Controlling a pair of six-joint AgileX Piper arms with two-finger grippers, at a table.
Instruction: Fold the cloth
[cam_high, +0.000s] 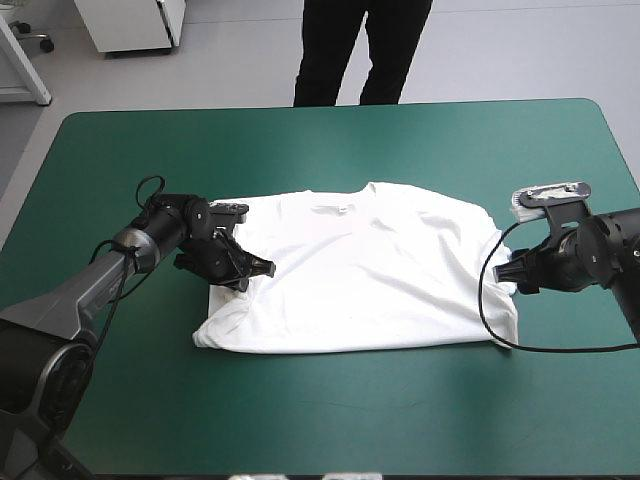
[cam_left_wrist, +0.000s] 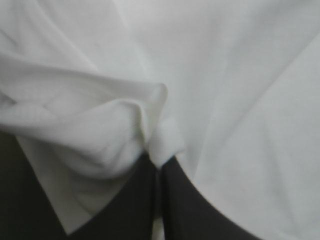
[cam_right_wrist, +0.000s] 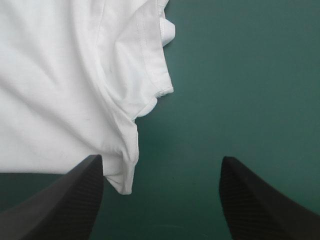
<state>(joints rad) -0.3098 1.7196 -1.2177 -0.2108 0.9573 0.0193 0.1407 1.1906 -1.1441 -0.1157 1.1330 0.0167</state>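
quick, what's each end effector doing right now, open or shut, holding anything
Left end effector: shut on the T-shirt, pinching a fold.
Right end effector: open, holding nothing, at the T-shirt's edge.

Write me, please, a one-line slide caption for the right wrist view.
Right gripper open over the teal-green cover, an edge of the white T-shirt between its black fingers.
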